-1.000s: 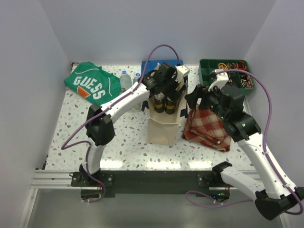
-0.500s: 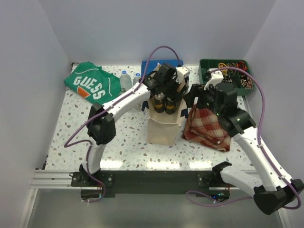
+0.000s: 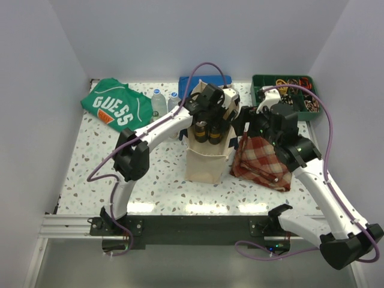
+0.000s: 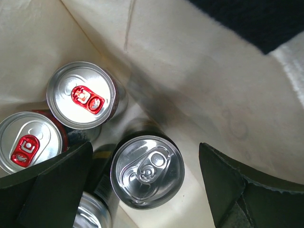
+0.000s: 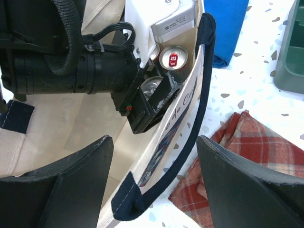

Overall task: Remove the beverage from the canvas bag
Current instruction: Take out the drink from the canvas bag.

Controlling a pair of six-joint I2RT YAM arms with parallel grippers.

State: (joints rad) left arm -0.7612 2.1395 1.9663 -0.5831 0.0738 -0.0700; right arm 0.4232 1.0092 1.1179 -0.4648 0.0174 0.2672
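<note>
Starting at the table's (image 3: 96, 174) left rear corner, a green shirt (image 3: 117, 108) lies flat, with two water bottles (image 3: 163, 101) standing just beside it.

At mid-table the canvas bag (image 3: 207, 161) stands upright, its long axis vertical and its mouth facing straight up. The floor in front of it is bare. A blue cloth (image 3: 204, 81) lies behind it.

The left gripper (image 4: 142, 159) reaches down into the bag's mouth with its jaws spread wide and gripping nothing. Its fingers (image 4: 52, 190) stand on either side of a silver-tab can (image 4: 147, 171). That can stands on end, top up, close against the bag's right inner wall. Two red-tab cans (image 4: 81, 95) stand upright to its left and crowd the left finger. Part of a fourth can's top (image 4: 90, 213) shows at the frame's lower edge.

The right gripper (image 5: 154, 142) hangs at the bag's right rim with its jaws apart. The bag wall and the navy handle (image 5: 202, 90) pass between them, with a gap on each side.

A red plaid cloth (image 3: 264, 162) is bunched just right of the bag, under the right arm. A green tray (image 3: 264, 93) sits in the right rear corner.
</note>
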